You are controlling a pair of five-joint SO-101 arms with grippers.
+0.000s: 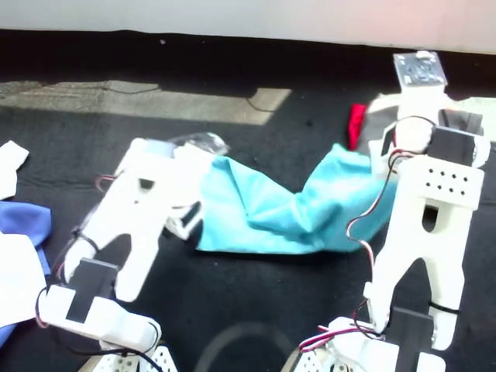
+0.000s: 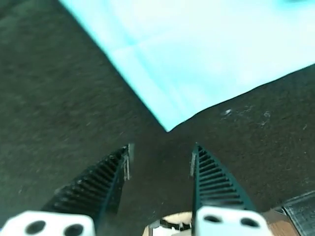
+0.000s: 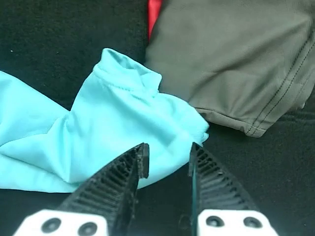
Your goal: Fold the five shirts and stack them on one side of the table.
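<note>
Claws apart, pointing down: left claw [image 2: 160,158] near teal shirt [image 1: 271,205] corner, right claw [image 3: 167,160] over edge.

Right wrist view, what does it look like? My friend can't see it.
The open right gripper points at the edge of a crumpled turquoise shirt on the black table. A grey shirt lies beside it, with some red cloth peeking out behind.

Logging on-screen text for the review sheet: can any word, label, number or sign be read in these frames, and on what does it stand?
No text can be read.
The turquoise shirt and the grey shirt show no print or tag.
The small board at one arm's far end has marks that are too blurred to read.
</note>
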